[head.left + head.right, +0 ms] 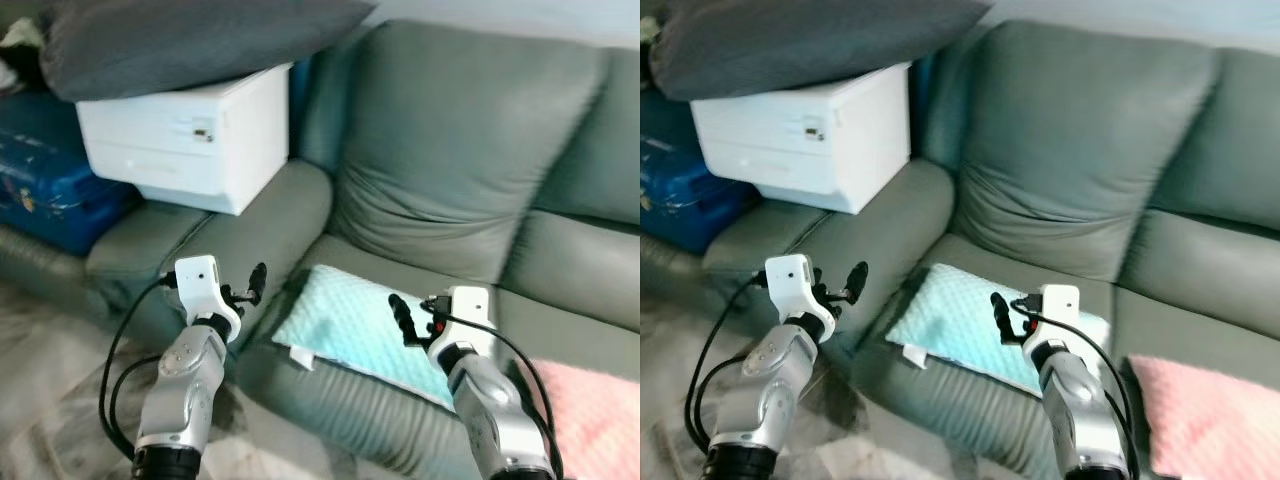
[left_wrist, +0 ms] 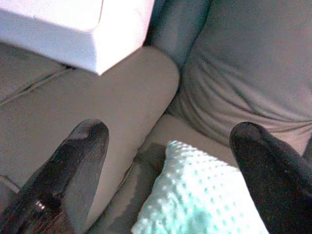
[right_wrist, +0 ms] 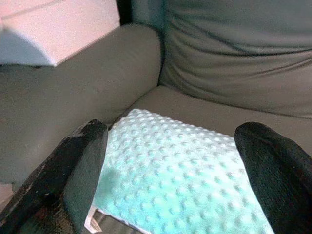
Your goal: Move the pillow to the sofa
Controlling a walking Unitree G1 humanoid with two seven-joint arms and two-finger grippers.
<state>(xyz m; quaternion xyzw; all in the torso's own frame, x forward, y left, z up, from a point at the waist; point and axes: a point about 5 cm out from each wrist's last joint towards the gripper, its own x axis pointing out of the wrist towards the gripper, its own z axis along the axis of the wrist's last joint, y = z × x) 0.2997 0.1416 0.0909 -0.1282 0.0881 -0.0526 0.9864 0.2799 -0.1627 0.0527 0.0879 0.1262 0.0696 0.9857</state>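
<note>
The pillow lies flat on the sofa seat cushion. Left gripper and right gripper are both released, empty. Placement appears complete; only withdrawal remains.

One mint pillow, one pink cushion, one grey sofa, one white printer, two grippers.

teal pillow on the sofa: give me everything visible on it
The pillow is pale teal with a raised dotted, plush-looking surface and a small white tag at its front corner. It lies flat on the grey-green sofa seat beside the armrest, its front edge near the seat's front. Both end effectors, left and right, are open and apart from it.
</note>
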